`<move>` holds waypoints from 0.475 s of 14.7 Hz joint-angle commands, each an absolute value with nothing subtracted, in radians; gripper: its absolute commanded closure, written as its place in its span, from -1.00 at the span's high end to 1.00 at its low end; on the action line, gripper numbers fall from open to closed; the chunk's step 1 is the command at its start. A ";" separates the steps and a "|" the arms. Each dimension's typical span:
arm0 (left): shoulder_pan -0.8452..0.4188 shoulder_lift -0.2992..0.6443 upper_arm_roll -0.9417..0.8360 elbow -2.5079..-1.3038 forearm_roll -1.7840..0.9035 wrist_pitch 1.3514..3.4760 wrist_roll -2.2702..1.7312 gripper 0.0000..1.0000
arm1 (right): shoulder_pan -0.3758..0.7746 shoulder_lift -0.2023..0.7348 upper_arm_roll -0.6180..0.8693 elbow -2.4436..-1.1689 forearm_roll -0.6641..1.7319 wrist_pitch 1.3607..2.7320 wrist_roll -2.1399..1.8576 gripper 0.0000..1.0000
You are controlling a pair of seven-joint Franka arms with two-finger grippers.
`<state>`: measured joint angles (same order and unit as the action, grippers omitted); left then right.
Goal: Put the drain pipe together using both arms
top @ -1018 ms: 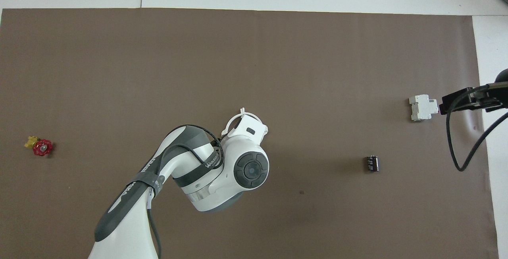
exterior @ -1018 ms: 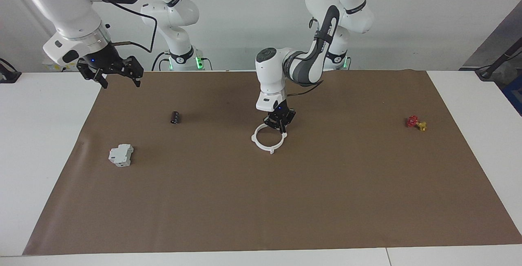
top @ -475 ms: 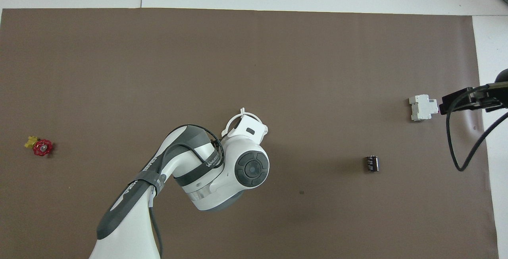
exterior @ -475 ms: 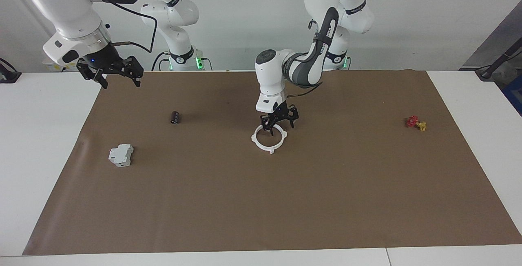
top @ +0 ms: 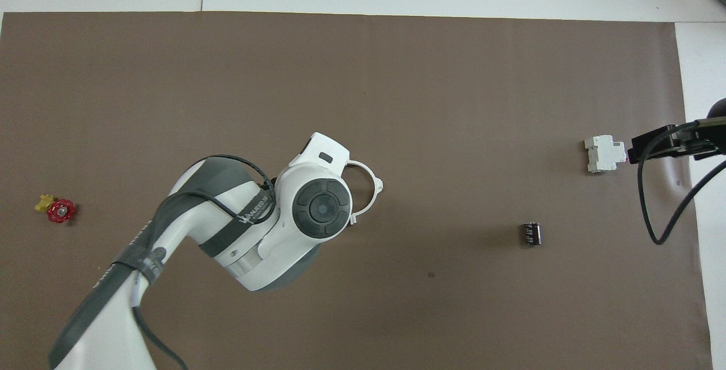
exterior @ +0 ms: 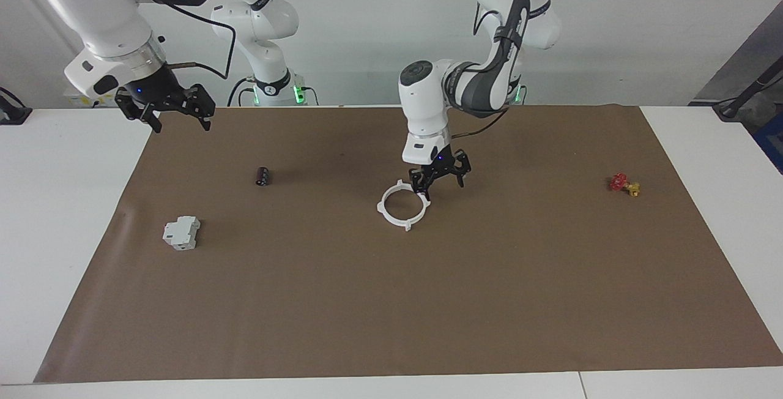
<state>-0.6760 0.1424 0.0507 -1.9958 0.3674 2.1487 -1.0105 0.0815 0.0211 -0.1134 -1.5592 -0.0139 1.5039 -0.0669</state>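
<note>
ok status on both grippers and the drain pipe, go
Left gripper open, just above the drain pipe, not holding it. Right gripper open, waiting at its end of the table. Ring closed, flat on the mat. Nothing in the way.

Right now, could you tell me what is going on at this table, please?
The left arm has just let go of the drain pipe. The white ring lies flat on the brown mat near the middle of the table, both halves joined as far as I can see. The left claw is open, just above the ring's edge nearest the robots, holding nothing. The right claw waits open and raised over the mat's corner at its own end, above the black cylinder and grey-white block.
</note>
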 commanded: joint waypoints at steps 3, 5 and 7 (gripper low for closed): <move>-0.470 -0.067 0.048 -2.014 0.210 1.939 -0.524 1.00 | 0.067 0.009 -0.106 -1.569 0.008 1.516 -0.064 1.00; -0.350 -0.136 0.051 -2.022 0.151 1.879 -0.314 1.00 | 0.067 0.009 -0.106 -1.569 0.006 1.516 -0.064 1.00; -0.223 -0.175 0.054 -2.022 0.123 1.824 -0.089 1.00 | 0.067 0.009 -0.106 -1.569 0.008 1.516 -0.064 1.00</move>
